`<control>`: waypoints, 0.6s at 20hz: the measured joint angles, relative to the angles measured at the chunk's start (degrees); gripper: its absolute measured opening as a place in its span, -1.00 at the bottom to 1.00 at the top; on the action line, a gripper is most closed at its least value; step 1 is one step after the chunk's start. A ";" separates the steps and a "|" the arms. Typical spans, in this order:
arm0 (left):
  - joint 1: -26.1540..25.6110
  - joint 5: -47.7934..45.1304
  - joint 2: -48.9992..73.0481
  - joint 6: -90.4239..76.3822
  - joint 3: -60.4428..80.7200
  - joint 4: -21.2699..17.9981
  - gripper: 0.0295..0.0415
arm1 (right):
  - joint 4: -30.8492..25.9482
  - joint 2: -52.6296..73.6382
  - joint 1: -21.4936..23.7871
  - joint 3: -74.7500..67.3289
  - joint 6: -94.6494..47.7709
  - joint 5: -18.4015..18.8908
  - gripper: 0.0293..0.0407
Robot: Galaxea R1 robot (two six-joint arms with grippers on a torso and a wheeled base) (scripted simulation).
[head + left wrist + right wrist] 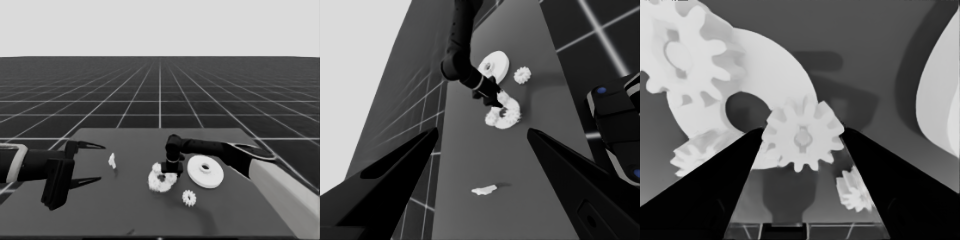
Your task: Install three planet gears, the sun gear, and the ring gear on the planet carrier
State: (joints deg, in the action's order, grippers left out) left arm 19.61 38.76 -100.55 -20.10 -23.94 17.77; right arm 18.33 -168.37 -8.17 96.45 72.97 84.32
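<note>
The smaller round part (152,178), the planet carrier, lies mid-table with its wide dark hole showing (782,82). One small gear (685,55) sits on it and another (697,152) is at its rim. My right gripper (170,172) points down over this part, shut on a third small gear (802,136) held just beside the hole. One loose gear (189,198) lies nearer the front edge. To the right of the carrier lies the larger round part (205,171), the ring gear. My left gripper (100,162) waits open over the table's left end, holding nothing.
A thin white piece (112,160) lies between the left gripper and the carrier, also seen as a thin white piece (484,189) in the left wrist view. Dark machinery with blue lights (615,125) stands past the table's edge. The right arm (280,185) crosses the lower right corner.
</note>
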 joint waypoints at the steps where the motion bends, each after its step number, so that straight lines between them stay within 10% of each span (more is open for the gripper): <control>1: 0.00 0.00 0.00 0.00 0.00 0.00 0.49 | 0.02 -0.01 -0.02 0.03 -0.02 -0.02 0.37; 9: 0.00 0.00 0.00 0.00 0.00 0.00 0.49 | 0.05 -0.02 -0.05 0.07 -0.03 -0.04 0.61; 12: 0.00 0.00 0.00 0.00 0.00 0.00 0.49 | -15.33 2.72 15.99 -9.60 5.77 5.52 0.61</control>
State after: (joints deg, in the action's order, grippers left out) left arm 19.61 38.76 -100.55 -20.10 -23.94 17.77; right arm 2.99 -165.65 7.82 86.85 78.73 89.83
